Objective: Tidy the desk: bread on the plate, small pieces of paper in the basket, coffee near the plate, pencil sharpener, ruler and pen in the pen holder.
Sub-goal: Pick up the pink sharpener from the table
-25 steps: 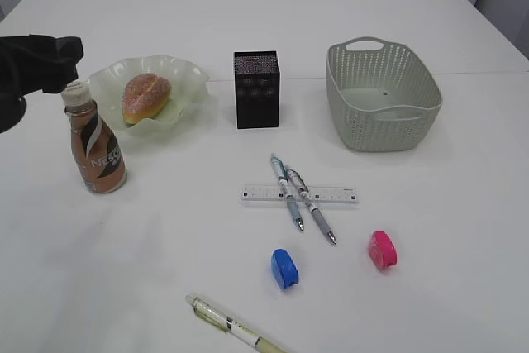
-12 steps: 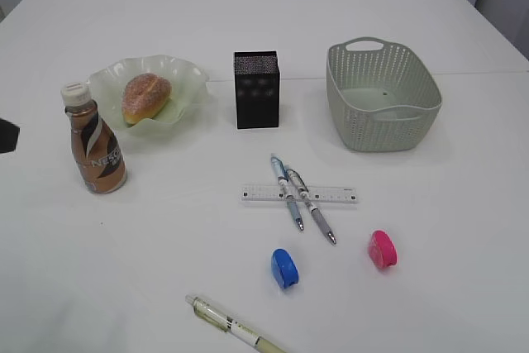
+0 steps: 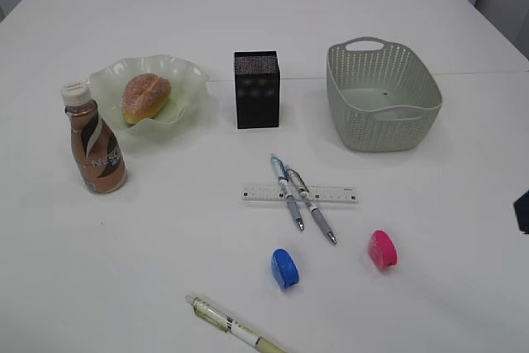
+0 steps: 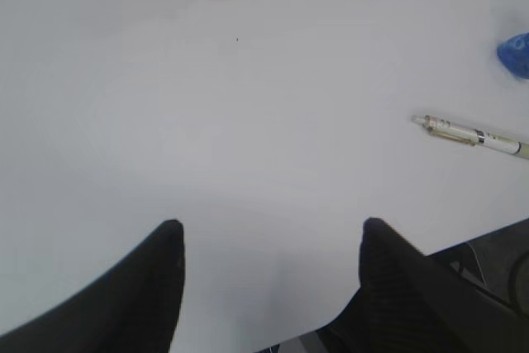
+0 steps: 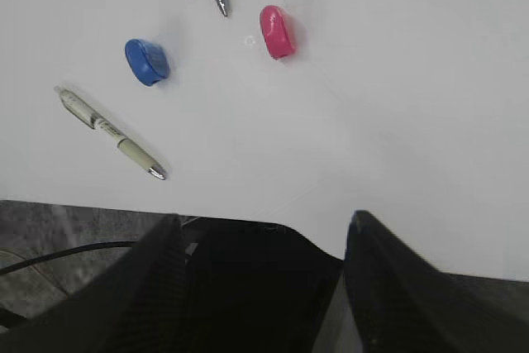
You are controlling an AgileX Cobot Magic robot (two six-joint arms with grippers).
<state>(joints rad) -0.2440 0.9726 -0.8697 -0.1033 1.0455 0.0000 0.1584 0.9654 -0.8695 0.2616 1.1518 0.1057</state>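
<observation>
The bread (image 3: 146, 97) lies on the pale green plate (image 3: 192, 77), and the coffee bottle (image 3: 95, 142) stands just left of it. In front of the black pen holder (image 3: 257, 88), two pens (image 3: 288, 192) lie across the ruler (image 3: 339, 195). Nearer are a blue pencil sharpener (image 3: 283, 268), a pink one (image 3: 382, 249) and a third pen (image 3: 235, 328). My left gripper (image 4: 270, 233) is open over bare table. My right gripper (image 5: 264, 229) is open over the table's near edge, well short of the pink sharpener (image 5: 277, 31). Small pieces of paper are out of view.
A grey-green basket (image 3: 382, 97) stands at the back right. The table's front edge (image 5: 83, 204) runs below the right gripper, with dark floor and a cable beyond. A dark bit of the right arm (image 3: 522, 211) shows at the exterior view's right edge.
The left arm, which was beside the coffee bottle, has drawn off to the left and out of the exterior view. A piece of the right arm has come in at the right edge.
</observation>
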